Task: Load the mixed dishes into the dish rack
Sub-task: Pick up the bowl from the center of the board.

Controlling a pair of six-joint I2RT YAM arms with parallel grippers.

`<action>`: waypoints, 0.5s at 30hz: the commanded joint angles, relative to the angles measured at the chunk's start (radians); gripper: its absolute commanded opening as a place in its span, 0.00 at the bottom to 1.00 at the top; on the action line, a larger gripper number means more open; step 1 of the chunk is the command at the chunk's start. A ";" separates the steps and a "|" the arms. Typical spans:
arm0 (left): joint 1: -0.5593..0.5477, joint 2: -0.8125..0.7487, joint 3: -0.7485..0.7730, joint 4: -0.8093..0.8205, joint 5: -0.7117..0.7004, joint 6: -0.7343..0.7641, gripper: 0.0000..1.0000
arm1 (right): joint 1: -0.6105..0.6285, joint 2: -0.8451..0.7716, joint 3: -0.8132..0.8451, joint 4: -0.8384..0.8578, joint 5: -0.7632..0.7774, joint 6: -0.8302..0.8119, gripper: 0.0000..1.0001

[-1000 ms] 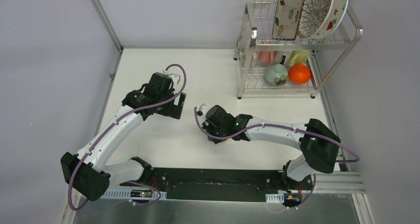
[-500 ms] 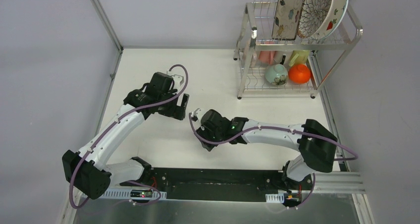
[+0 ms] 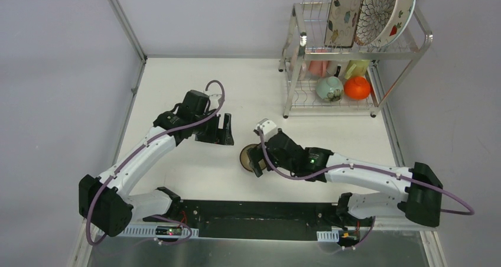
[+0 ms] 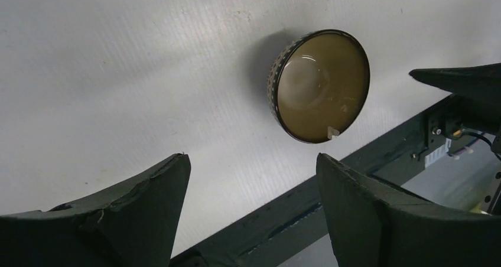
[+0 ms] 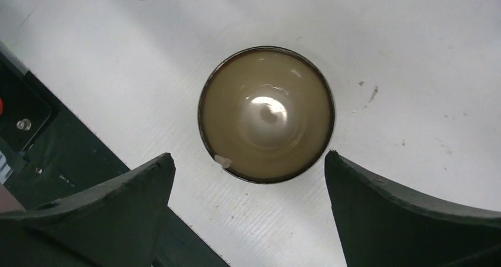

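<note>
A dark brown bowl (image 3: 244, 158) (image 5: 267, 114) (image 4: 321, 85) stands upright on the white table with a small white speck on its rim. My right gripper (image 3: 255, 160) (image 5: 249, 155) is open right beside the bowl, which lies just beyond the fingertips. My left gripper (image 3: 227, 132) (image 4: 253, 158) is open and empty, a short way to the bowl's far left. The dish rack (image 3: 354, 55) at the far right holds a floral plate (image 3: 342, 7), a brown-petal plate (image 3: 375, 10) and a strawberry plate (image 3: 406, 10) above. A pale green bowl (image 3: 329, 88) and a red-orange bowl (image 3: 357, 87) sit below.
A pink cup (image 3: 319, 66) and a yellow cup (image 3: 356, 68) sit at the back of the rack's lower shelf. A black base rail (image 3: 260, 211) runs along the table's near edge. Metal frame posts (image 3: 124, 22) border the table on the left.
My right gripper has opened and its arm has swung right and nearer, uncovering the brown bowl on the table. My left gripper has shifted right towards the bowl.
</note>
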 commanded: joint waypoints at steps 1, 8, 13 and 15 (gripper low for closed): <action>0.008 0.032 -0.049 0.133 0.108 -0.108 0.79 | 0.001 -0.138 -0.085 0.094 0.158 0.083 1.00; 0.001 0.144 -0.095 0.250 0.177 -0.176 0.67 | -0.011 -0.216 -0.169 0.091 0.243 0.151 1.00; -0.024 0.229 -0.101 0.292 0.171 -0.198 0.64 | -0.019 -0.214 -0.180 0.058 0.263 0.199 1.00; -0.037 0.271 -0.096 0.300 0.170 -0.202 0.63 | -0.037 -0.203 -0.166 0.026 0.244 0.214 1.00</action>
